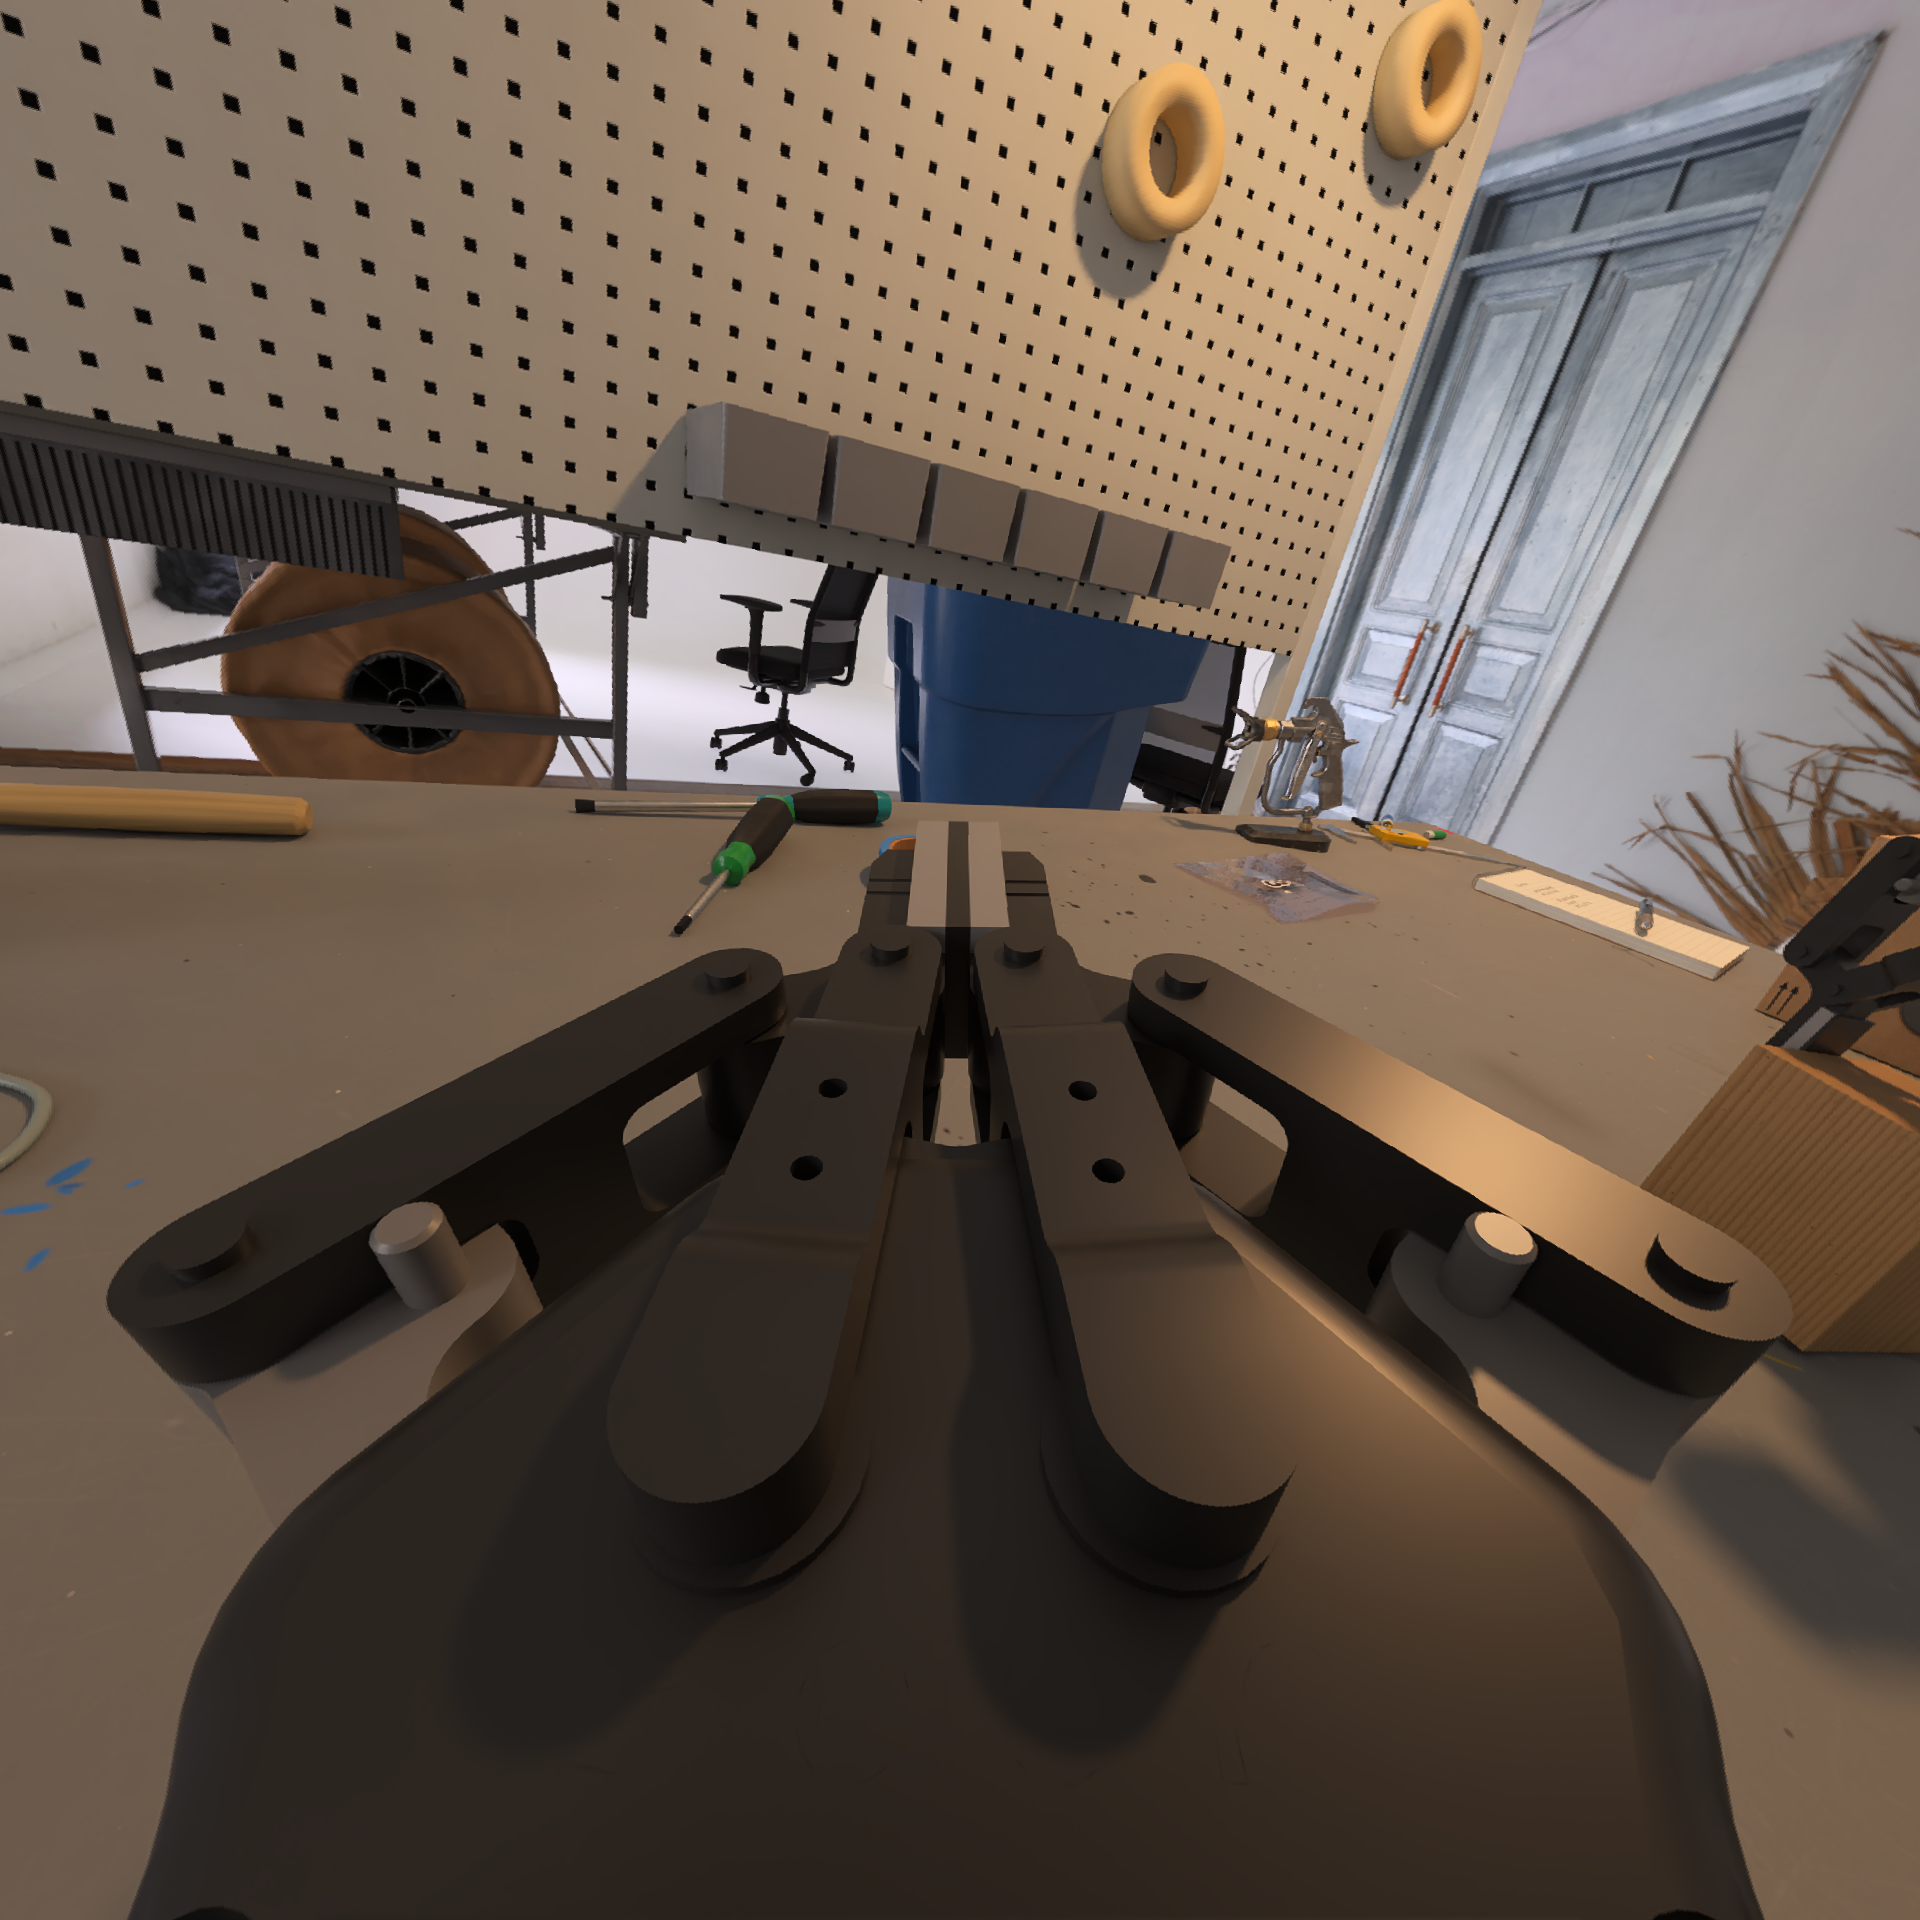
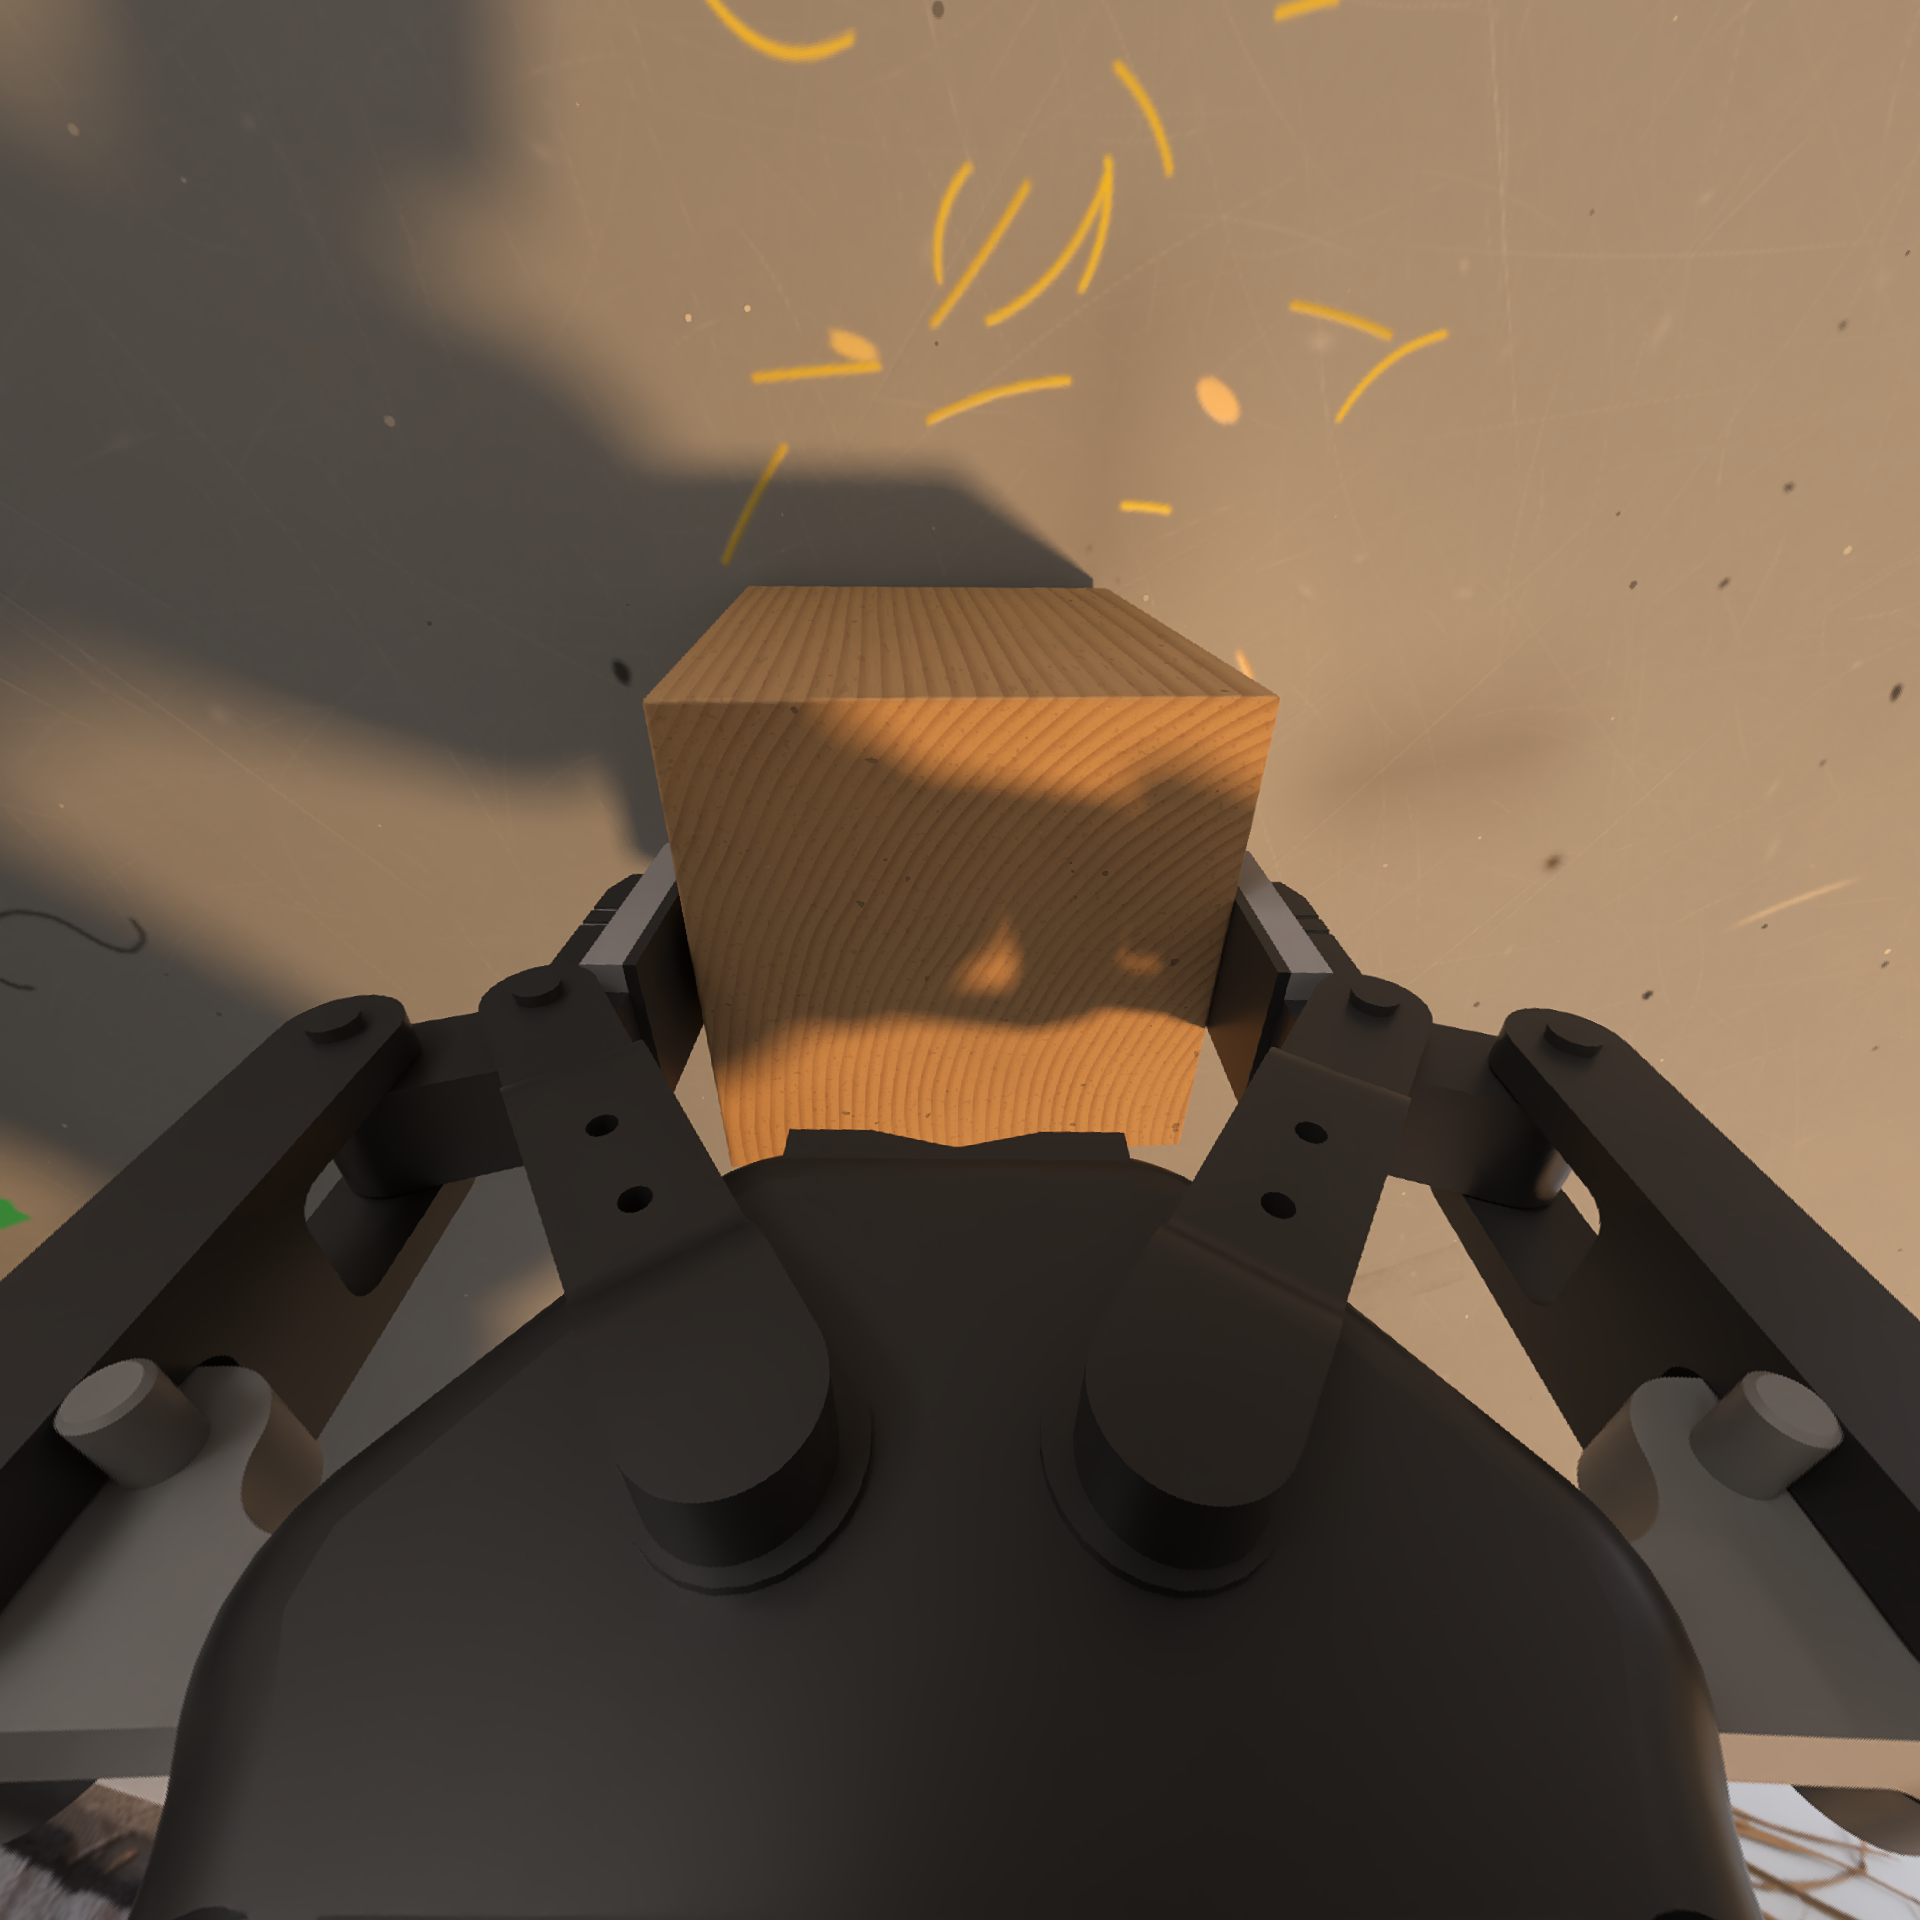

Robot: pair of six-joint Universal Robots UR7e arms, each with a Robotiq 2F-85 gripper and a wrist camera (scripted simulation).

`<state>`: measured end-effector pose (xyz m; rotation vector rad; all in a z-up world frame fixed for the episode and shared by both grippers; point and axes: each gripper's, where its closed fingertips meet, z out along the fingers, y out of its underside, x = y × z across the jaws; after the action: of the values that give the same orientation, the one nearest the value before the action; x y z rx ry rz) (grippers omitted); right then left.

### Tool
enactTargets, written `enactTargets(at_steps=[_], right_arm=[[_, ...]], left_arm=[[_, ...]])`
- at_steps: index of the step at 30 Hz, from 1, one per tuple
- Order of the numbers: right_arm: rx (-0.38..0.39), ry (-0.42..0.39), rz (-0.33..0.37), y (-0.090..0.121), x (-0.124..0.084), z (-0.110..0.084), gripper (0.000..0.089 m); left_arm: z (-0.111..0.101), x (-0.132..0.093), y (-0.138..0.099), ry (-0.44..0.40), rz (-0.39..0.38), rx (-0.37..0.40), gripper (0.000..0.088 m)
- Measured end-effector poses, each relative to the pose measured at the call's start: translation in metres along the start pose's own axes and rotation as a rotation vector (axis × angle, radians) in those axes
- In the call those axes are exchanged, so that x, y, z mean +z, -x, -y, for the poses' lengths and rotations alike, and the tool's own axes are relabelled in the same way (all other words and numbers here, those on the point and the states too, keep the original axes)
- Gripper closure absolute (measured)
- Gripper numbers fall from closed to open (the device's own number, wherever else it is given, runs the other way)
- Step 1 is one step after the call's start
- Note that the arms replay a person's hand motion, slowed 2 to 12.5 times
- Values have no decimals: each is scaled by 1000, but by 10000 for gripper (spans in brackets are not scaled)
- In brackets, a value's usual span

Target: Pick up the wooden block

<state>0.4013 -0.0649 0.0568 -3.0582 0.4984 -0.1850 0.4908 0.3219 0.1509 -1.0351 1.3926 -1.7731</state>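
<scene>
The wooden block (image 2: 956,883) is a light-brown cube with fine grain. My right gripper (image 2: 956,920) is shut on it, one pad (image 2: 629,935) on each side face, with the tabletop (image 2: 1558,623) behind it. In the left wrist view the block (image 1: 1766,1195) sits at the far right, near table level, with the right gripper's fingers (image 1: 1849,977) coming down onto it. My left gripper (image 1: 956,868) is shut and empty, with the pads together, low over the table and pointing at the pegboard (image 1: 623,260).
Two green-and-black screwdrivers (image 1: 748,852) lie just ahead of the left fingertips. A wooden handle (image 1: 156,808) lies at the far left. A clear plastic bag (image 1: 1278,883), a white pad (image 1: 1610,920) and a spray gun on a stand (image 1: 1299,758) are at the right rear.
</scene>
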Motion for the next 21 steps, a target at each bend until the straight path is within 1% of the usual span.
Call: enactTargets(at_steps=[21], right_arm=[[6,-29,-8,1,-1,0,133]], left_arm=[[-2,1,1,7,3,2,882]])
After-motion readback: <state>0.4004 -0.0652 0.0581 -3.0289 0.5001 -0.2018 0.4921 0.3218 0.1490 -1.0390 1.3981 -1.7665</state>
